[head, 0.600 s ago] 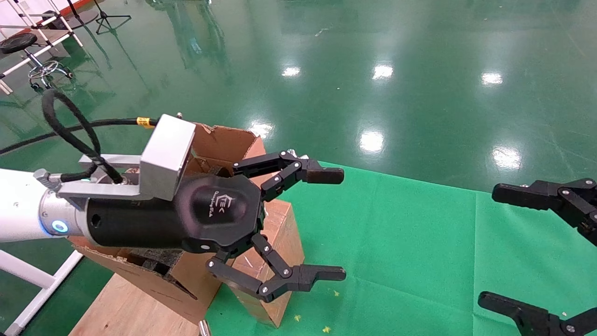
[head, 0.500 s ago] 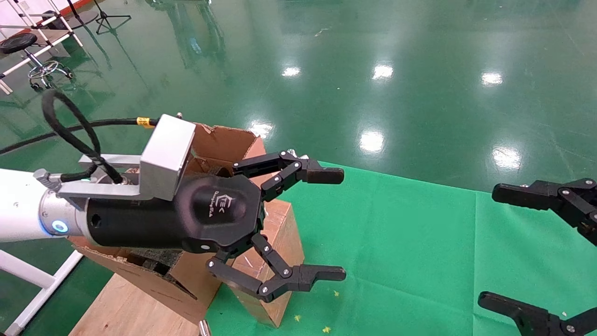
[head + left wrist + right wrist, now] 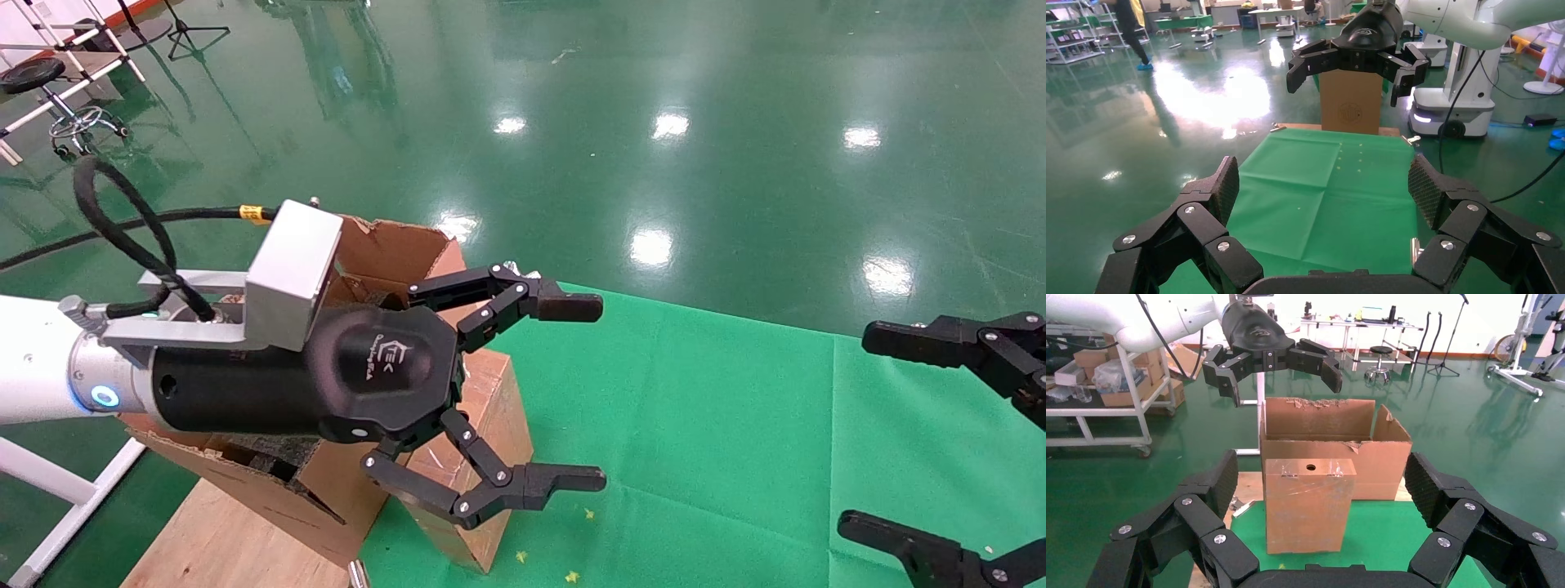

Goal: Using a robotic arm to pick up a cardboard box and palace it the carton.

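Observation:
The small cardboard box (image 3: 507, 408) stands upright on the green cloth, close against the carton (image 3: 392, 245). In the right wrist view the box (image 3: 1309, 502) shows clear tape and a round hole in its top face, with the ragged-flapped carton (image 3: 1376, 459) behind it. My left gripper (image 3: 576, 392), on the white arm, is open and empty above the box, clear of it, as the right wrist view (image 3: 1281, 386) shows. My right gripper (image 3: 866, 429) is open and empty at the right edge, facing the box from across the cloth.
The green cloth (image 3: 695, 425) covers a wooden table (image 3: 212, 531). Black foam shows inside the carton. In the left wrist view another brown box (image 3: 1350, 104) with a round print stands at the cloth's far end behind my right gripper (image 3: 1349, 79). Glossy green floor surrounds the table.

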Robot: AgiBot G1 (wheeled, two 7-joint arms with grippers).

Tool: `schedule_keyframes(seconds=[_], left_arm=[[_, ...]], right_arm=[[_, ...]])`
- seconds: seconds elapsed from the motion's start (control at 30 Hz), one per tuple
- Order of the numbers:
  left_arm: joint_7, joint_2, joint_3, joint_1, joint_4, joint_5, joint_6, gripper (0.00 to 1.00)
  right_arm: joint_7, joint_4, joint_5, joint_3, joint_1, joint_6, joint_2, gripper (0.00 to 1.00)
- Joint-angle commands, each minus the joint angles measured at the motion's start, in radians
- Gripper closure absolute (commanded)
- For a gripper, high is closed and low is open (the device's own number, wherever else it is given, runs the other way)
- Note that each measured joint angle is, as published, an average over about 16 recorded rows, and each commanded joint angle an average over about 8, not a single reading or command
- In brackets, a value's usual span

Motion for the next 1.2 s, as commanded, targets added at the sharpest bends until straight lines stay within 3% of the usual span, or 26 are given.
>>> schedule_keyframes(seconds=[0.03,0.23,0.27,0.53,0.83,1.2], left_arm=[[0.000,0.000,0.000,0.000,0.000,0.000,0.000,0.00],[0.000,0.000,0.000,0.000,0.000,0.000,0.000,0.00],[0.000,0.000,0.000,0.000,0.000,0.000,0.000,0.00],[0.005,-0.005,0.003,-0.004,-0.005,0.020,-0.006,0.00],[-0.024,-0.026,0.031,-0.042,-0.033,0.147,-0.084,0.00],[-0.044,-0.037,0.051,-0.073,-0.046,0.223,-0.110,0.00]], right_arm=[[0.000,0.000,0.000,0.000,0.000,0.000,0.000,0.00],[0.000,0.000,0.000,0.000,0.000,0.000,0.000,0.00],[0.000,0.000,0.000,0.000,0.000,0.000,0.000,0.04],[0.000,0.000,0.000,0.000,0.000,0.000,0.000,0.98],[0.000,0.000,0.000,0.000,0.000,0.000,0.000,1.00],[0.000,0.000,0.000,0.000,0.000,0.000,0.000,1.00]])
